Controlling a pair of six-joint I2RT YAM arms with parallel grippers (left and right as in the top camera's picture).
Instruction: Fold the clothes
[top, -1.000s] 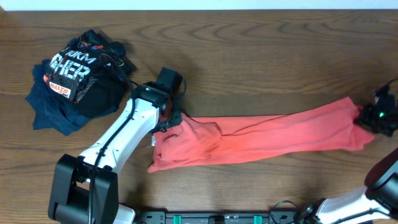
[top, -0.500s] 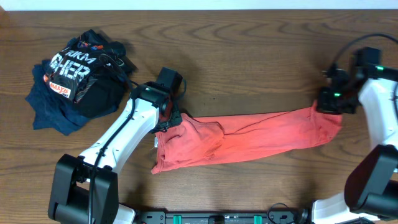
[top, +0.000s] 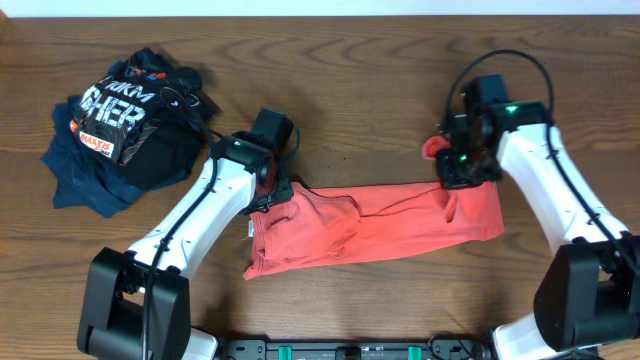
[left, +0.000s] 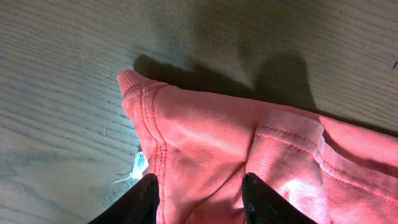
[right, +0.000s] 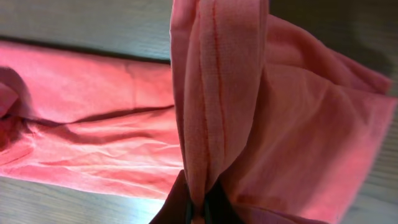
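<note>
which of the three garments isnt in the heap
The coral-red T-shirt, lying long across mid-table; the black lettered garment and the navy garment are piled together at far left.

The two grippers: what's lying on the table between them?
The red T-shirt, bunched into a long band, runs from the left gripper to the right gripper. The overhead view shows it best.

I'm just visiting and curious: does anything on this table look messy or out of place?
Yes. The coral-red cotton T-shirt lies bunched into a wrinkled strip, its right end lifted by the right end effector. At the far left, a black garment with white lettering sits crumpled on a navy blue garment.
</note>
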